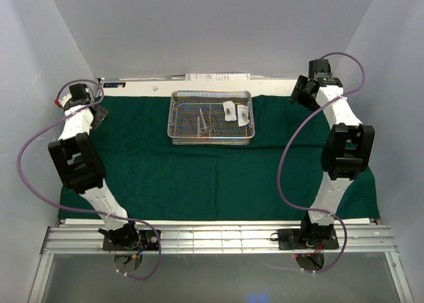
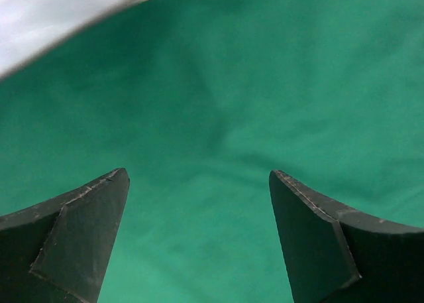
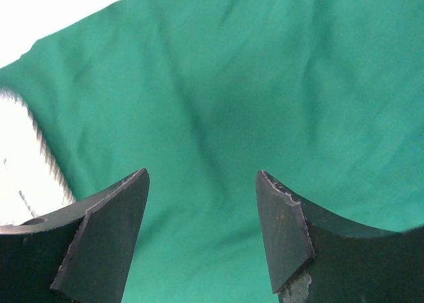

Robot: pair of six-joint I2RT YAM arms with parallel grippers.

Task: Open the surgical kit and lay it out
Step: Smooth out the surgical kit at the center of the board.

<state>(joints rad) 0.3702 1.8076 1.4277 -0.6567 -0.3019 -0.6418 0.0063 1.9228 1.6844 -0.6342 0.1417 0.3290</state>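
The dark green cloth (image 1: 212, 177) lies spread flat over the table. The silver wire-mesh tray (image 1: 173, 117) stands on it at the back centre. Slim metal scissors and forceps (image 1: 204, 119) lie inside the tray, with two small clear packets (image 1: 236, 111) at their right. My left gripper (image 1: 99, 114) is open and empty above the cloth's back left corner; its wrist view shows only green cloth (image 2: 218, 117) between the fingers. My right gripper (image 1: 296, 92) is open and empty above the back right part of the cloth (image 3: 218, 104).
White walls close in the table at the left, back and right. A pale table strip (image 1: 278, 86) runs behind the cloth, with a white paper item (image 1: 218, 76) at the back centre. An aluminium rail (image 1: 218, 238) holds both arm bases at the near edge.
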